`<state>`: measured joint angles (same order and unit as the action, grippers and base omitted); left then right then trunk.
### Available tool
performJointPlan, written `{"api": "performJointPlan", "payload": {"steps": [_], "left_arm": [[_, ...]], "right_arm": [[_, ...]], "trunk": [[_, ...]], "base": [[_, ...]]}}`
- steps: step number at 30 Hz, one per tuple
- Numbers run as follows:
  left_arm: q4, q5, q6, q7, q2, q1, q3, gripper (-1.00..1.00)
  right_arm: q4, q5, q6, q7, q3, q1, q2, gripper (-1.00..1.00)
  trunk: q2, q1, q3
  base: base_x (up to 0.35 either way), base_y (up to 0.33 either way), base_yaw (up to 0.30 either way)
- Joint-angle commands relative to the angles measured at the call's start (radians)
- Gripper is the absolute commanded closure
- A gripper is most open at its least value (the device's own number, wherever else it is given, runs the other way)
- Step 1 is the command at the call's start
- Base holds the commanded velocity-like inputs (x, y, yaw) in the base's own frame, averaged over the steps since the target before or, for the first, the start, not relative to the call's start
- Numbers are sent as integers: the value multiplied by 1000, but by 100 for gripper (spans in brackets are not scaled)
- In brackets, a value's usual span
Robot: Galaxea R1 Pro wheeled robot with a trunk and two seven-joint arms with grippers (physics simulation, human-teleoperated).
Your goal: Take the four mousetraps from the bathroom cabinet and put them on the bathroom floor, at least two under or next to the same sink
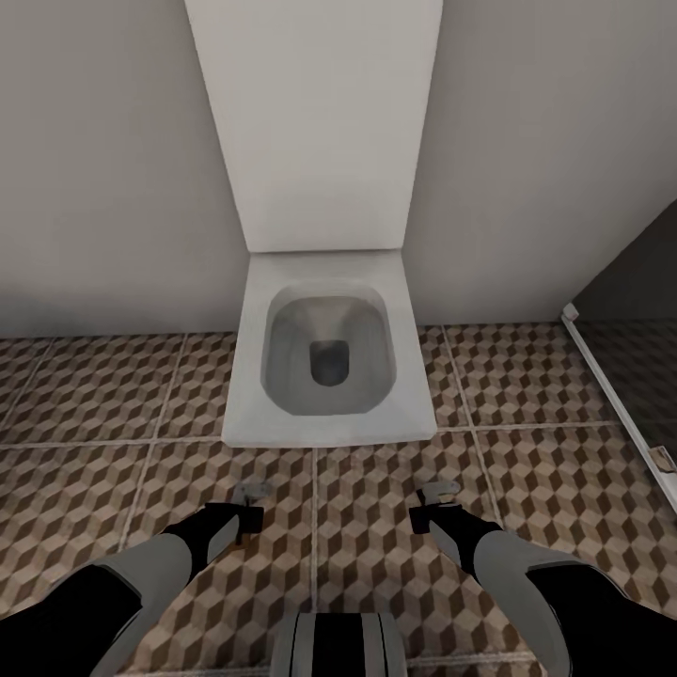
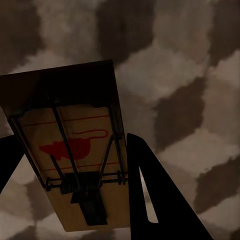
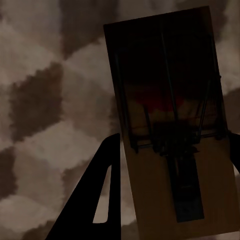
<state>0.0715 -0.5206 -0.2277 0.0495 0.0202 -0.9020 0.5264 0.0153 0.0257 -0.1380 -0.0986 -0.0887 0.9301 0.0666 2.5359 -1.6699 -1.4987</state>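
Each of my hands holds one mousetrap above the bathroom floor (image 1: 545, 376), which has brown, beige and white cube tiles. In the left wrist view a tan mousetrap (image 2: 75, 150) with black wire and a red mouse mark sits between the black fingers (image 2: 155, 200) of my left gripper (image 2: 70, 145). A second mousetrap (image 3: 170, 125), shaded dark, sits in my right gripper (image 3: 175, 140). From the head camera, my left gripper (image 1: 246, 508) and right gripper (image 1: 431, 503) hang low in front of the toilet. The cabinet and the sink are out of view.
A white toilet (image 1: 329, 376) with a tall white panel (image 1: 320, 122) stands straight ahead against the grey wall. At the right, a dark panel with a white bottom rail (image 1: 616, 400) runs along the floor. Tiled floor spreads on both sides of the toilet.
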Motion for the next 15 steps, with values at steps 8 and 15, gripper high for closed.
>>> {"api": "performJointPlan", "payload": {"steps": [8,15], "left_arm": [[2,-1,-5,2,1,0,10,100],[4,-8,-17,27,0,0,7,100]], "right_arm": [[2,0,-3,-1,-8,1,1,100],[2,0,-2,-1,-8,1,1,100]], "trunk": [[0,0,-1],[0,0,-1]], "base": [[0,0,0],[0,0,0]]}}
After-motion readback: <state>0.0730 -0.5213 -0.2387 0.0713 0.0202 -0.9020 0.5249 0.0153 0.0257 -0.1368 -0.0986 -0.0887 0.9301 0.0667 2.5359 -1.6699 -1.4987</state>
